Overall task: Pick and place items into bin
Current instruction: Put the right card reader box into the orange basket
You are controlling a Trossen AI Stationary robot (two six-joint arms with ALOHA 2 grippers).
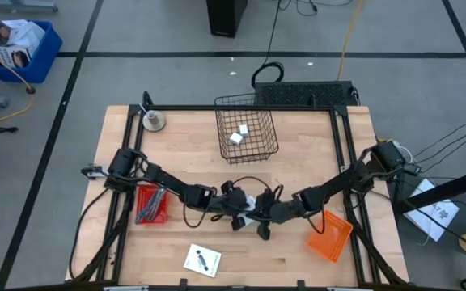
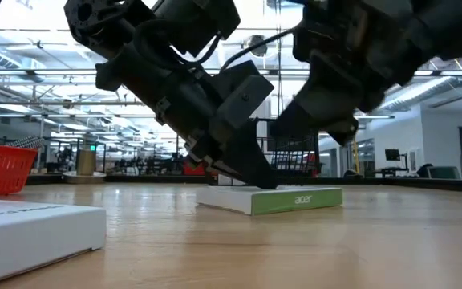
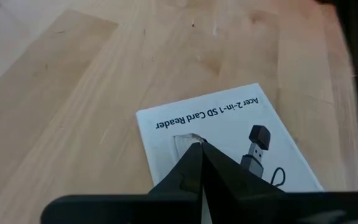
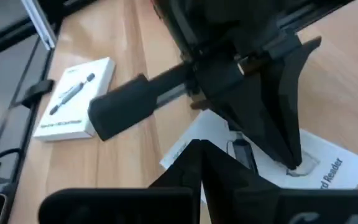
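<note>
A white card box printed "Acer 2-in-1 SD Card Reader" (image 3: 229,121) lies flat at the table's middle (image 1: 252,205), its green edge showing in the low view (image 2: 283,200). My left gripper (image 3: 201,146) is shut, its tips down on the box's top face. My right gripper (image 4: 201,144) is also shut and points at the same box (image 4: 328,163) from the right. A second white card box (image 1: 202,260) lies flat near the table's near edge. Two small white blocks (image 1: 239,134) lie in the wire basket (image 1: 265,149). My left gripper presses its shut fingertips (image 4: 293,163) on the box's top face (image 3: 179,140), near a pale window in the print. The fingers slant down from the table's left (image 2: 251,172). The box lies flat on the table. My right gripper's shut tips are over the box's edge (image 4: 182,155); they do not touch it.
A red bin (image 1: 150,204) with tools in it stands at the left. An orange bin (image 1: 330,236) stands at the right. A metal weight (image 1: 153,121) sits at the far left corner. Bare wood lies between the basket and the grippers.
</note>
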